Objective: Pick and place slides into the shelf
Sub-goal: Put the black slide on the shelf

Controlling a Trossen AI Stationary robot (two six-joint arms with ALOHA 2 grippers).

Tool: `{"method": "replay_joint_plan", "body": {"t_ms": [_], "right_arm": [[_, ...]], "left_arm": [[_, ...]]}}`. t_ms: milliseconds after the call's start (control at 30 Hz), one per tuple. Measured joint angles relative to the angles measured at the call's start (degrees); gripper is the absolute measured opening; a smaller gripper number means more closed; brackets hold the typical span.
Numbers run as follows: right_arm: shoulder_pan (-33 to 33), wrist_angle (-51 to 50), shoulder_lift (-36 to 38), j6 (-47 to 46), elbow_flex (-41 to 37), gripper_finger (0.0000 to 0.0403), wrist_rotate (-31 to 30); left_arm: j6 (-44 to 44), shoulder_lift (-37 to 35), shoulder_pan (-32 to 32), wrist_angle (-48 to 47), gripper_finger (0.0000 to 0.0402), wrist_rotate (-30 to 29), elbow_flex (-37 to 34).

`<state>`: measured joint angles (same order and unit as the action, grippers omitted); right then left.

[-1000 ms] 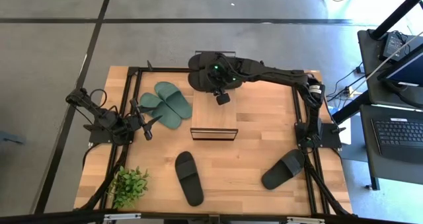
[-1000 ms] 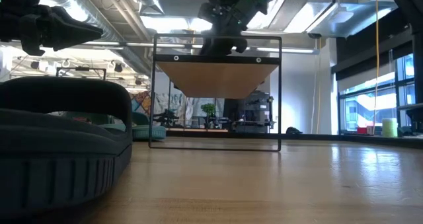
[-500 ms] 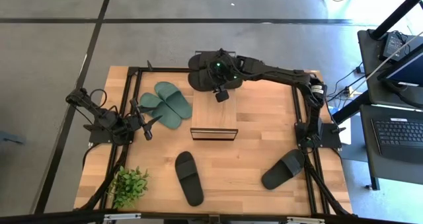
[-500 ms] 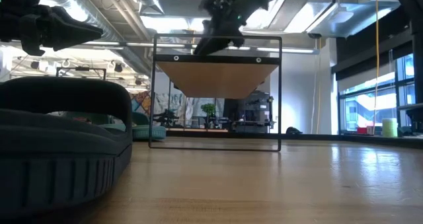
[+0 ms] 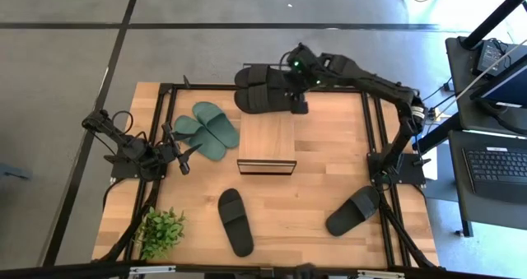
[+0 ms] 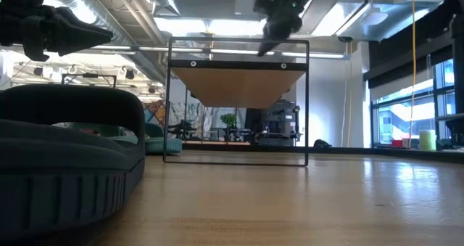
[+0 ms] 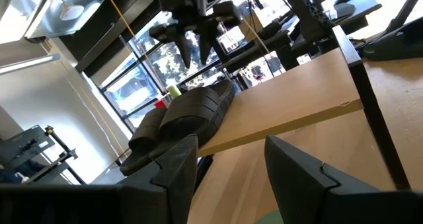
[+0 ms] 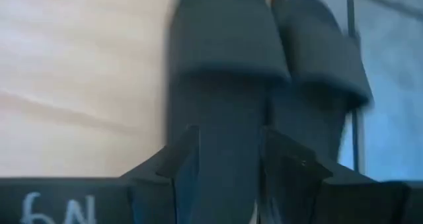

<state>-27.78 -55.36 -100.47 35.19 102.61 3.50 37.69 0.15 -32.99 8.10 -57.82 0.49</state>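
Two black slides lie side by side on the far end of the shelf, a light plank top on a black frame; the left wrist view shows both black slides resting on the plank. My right gripper hangs open just right of them, holding nothing; below its fingers the right wrist view shows both black slides. Two green slides lie on the table left of the shelf. One black slide lies near the front, another at the front right. My left gripper waits open at the left.
A small potted plant stands at the table's front left corner. Black frame rails run along the table's left and right sides. The low view sees under the shelf top, with the near black slide large at its left.
My right gripper has risen and swung toward the table's right edge, from over the shelf's middle to beside the two black slides, rolling as it went. The slides and the shelf have kept still.
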Motion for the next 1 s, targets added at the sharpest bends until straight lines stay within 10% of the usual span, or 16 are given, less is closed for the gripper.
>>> {"method": "replay_joint_plan", "body": {"t_ms": [1000], "right_arm": [[-9.0,-7.3,-0.3,-3.3,-9.1,0.0159,0.4]], "left_arm": [[0.0,0.0,0.0,0.0,0.0168,0.0,0.0]]}}
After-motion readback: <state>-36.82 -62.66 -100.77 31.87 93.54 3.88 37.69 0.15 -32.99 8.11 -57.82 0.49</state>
